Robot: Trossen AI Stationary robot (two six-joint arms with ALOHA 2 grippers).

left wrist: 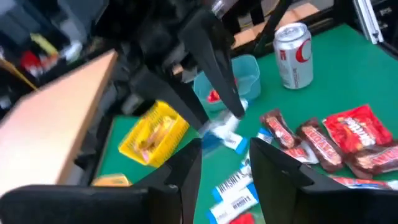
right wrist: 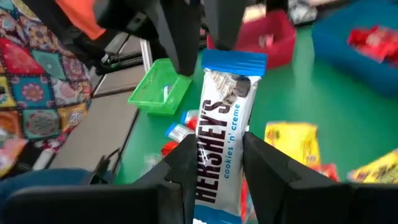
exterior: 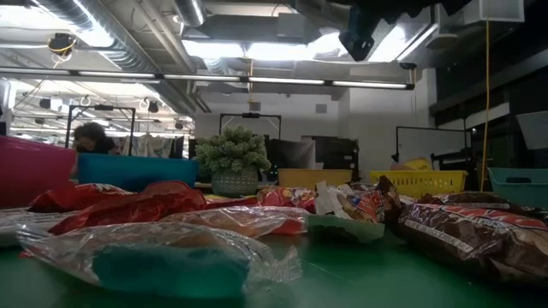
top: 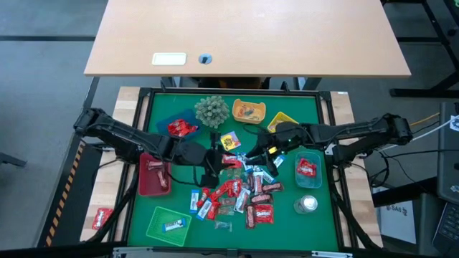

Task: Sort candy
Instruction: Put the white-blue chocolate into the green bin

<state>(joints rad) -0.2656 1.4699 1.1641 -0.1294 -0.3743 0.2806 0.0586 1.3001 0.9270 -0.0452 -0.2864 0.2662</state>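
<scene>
We see the right gripper (right wrist: pixel 214 177) clamped on 1 blue-white Hershey's bar (right wrist: pixel 221 137) above the candy pile (top: pixel 240 193), near the plant ball (top: pixel 212 110). The left gripper (left wrist: pixel 227 177) hovers opposite, jaws parted, holding nothing.

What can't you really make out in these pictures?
- High view: the left gripper is small and dark over the candy pile; its fingers cannot be told apart.
- Low view: the left gripper is out of frame above; wrappers up close hide the trays behind.
- Left wrist view: motion blur hides what lies in the yellow tray.
- Right wrist view: the right gripper covers the Hershey's bar's lower end.
</scene>
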